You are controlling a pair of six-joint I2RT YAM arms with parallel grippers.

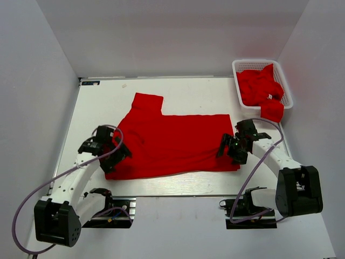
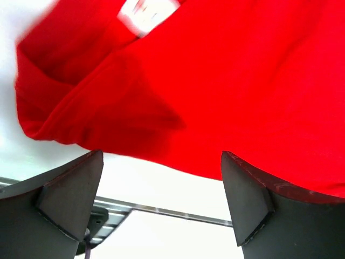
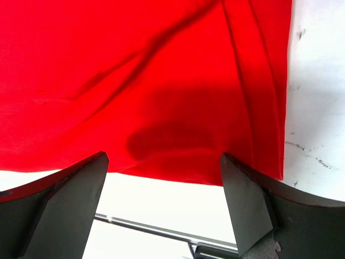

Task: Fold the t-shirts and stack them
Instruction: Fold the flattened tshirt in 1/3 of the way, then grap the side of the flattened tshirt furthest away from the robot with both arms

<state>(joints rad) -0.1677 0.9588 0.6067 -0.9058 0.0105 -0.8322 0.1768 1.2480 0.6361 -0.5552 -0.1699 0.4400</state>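
T-shirt lies spread mid-frame, and both arms line up over its near hem: left gripper at lower left, right gripper at lower right, jaws spread, nothing pinched, seemingly poised for a matched two-corner fold. Spare shirts wait in the basket, upper right.

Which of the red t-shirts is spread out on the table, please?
The t-shirt stretching from the left gripper to the right gripper; the other t-shirts sit bunched in the white basket.
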